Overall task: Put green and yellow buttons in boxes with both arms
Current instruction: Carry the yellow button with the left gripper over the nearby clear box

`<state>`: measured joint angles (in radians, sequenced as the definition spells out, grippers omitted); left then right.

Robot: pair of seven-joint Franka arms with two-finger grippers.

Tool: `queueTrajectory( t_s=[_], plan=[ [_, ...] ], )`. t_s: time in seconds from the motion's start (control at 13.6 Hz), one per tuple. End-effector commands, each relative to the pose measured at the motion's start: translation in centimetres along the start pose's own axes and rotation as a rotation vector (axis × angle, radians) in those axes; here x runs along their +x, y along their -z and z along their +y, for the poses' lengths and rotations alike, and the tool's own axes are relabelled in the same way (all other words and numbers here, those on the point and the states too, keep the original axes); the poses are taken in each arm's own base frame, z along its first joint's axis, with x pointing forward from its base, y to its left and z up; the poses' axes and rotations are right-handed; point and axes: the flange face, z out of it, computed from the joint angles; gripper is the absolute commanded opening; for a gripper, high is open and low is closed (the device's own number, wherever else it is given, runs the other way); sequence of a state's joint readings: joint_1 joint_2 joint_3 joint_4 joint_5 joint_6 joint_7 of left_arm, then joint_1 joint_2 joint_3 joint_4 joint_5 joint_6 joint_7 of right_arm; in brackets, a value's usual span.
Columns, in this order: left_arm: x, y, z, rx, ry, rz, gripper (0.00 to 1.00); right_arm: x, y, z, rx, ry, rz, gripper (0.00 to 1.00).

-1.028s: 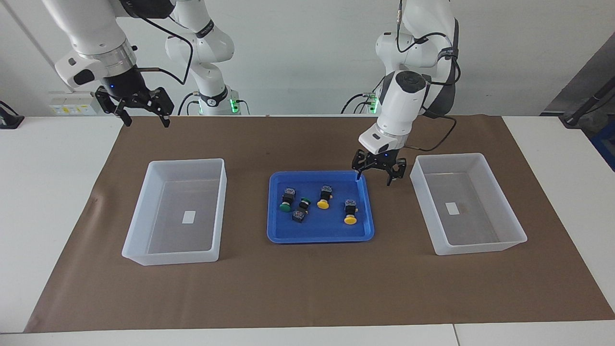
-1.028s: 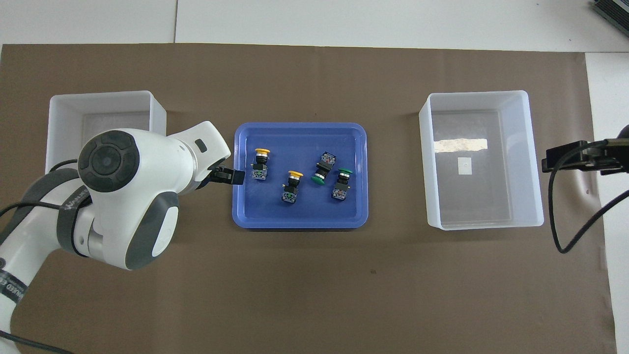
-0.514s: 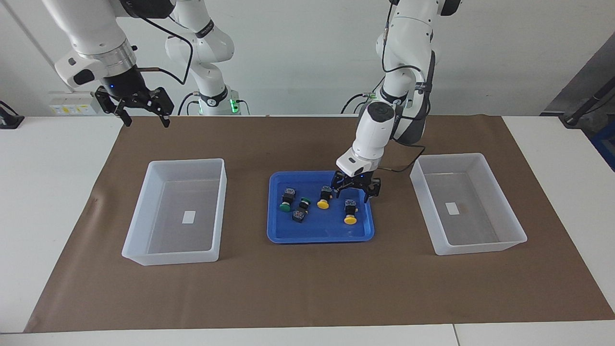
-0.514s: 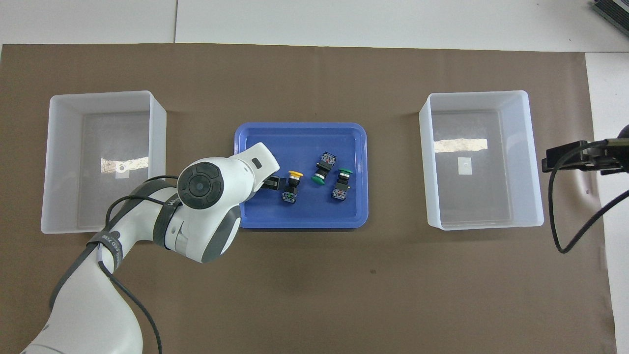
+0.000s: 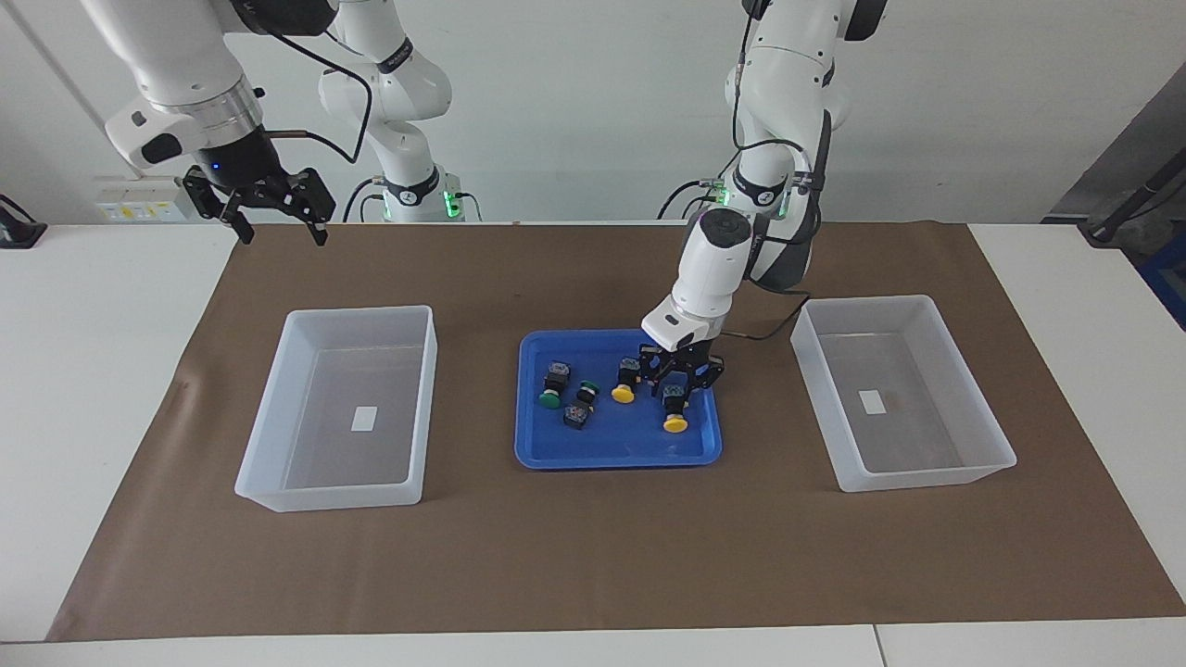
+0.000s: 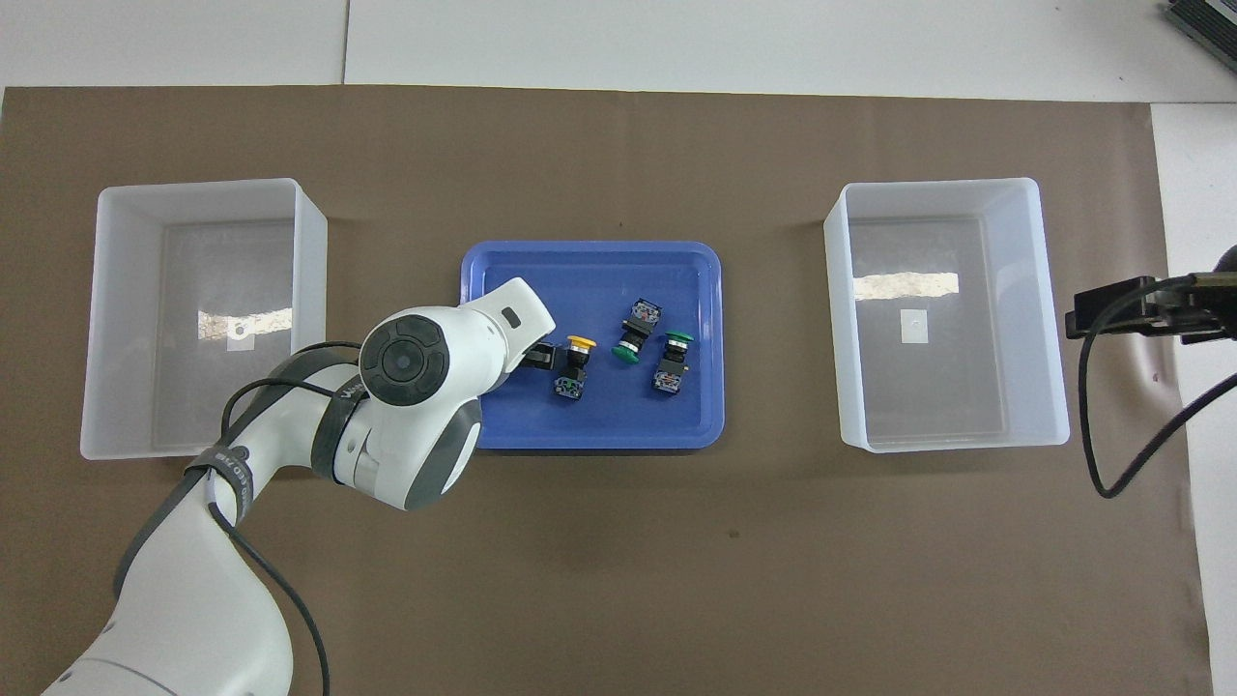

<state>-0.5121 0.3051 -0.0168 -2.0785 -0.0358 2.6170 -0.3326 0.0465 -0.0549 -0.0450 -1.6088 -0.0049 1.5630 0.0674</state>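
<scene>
Tray (image 5: 556,454): solid blue.
Buttons: two yellow caps (image 5: 675,424), two green caps (image 5: 548,400), black bodies, grey-blue ends.
Boxes (image 5: 269,435): translucent white, small white label inside each.
Mat (image 5: 593,556): plain brown.
Table (image 5: 93,371): white.
Arms (image 5: 713,269): white, black cables.
Grippers (image 5: 683,375): black.
</scene>
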Motion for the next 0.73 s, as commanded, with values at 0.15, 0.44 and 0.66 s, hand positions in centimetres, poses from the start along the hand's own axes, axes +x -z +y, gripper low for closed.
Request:
queueTrajectory(
  t_s=[0.15,0.44,0.66],
  plan=[
    [0.3,5.8,-0.5,0.009,0.079,-0.026,0.0,-0.3,0.3,0.3,0.023,0.005,-0.001,1.0],
    [1.6,12.5,-5.7,0.03,0.162,-0.034,0.0,-0.6,-0.2,0.3,0.025,-0.014,-0.005,1.0],
    [2.9,15.8,-12.4,0.043,0.211,0.009,0.0,-1.3,-1.6,0.4,0.027,-0.015,0.004,1.0]
  ],
)
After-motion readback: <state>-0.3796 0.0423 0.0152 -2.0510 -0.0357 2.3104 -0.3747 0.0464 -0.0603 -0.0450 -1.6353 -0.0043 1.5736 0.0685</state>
